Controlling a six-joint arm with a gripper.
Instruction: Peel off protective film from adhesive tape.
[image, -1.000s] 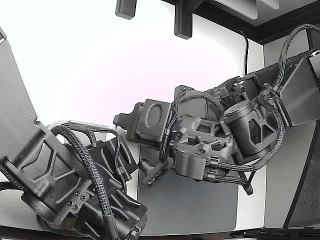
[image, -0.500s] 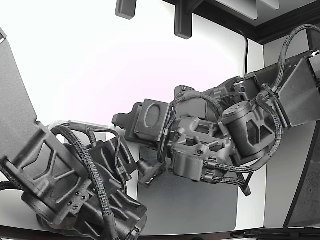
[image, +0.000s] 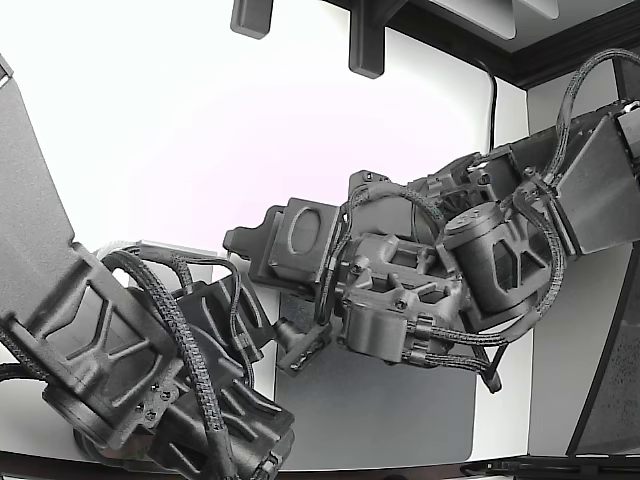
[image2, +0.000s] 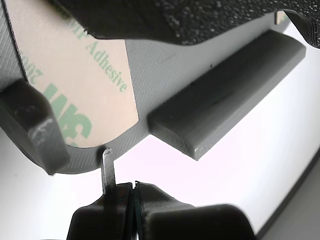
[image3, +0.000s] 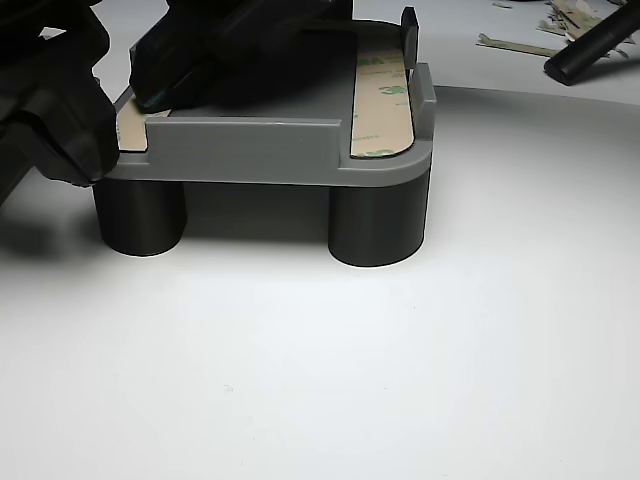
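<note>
Worktop (image3: 400, 380): white, bare in the foreground; a dark grey mat (image: 400, 420) lies on it in the exterior view. Two dark arms crowd that view.

Fixture (image3: 250, 150): grey plate on round dark legs, raised rim, a raised bar (image2: 225, 95) across it.

Adhesive tape (image3: 385, 100): tan film with green print, lying flat in the fixture's corner recess; also seen at (image2: 75, 85).

Tool (image2: 132, 200): jaws pressed together just beside the fixture's curved edge, below the tape corner; a thin grey tab (image2: 107, 167) rises from them. Whether film is gripped cannot be told.

Scraps (image3: 520, 40): strips lying far back.
</note>
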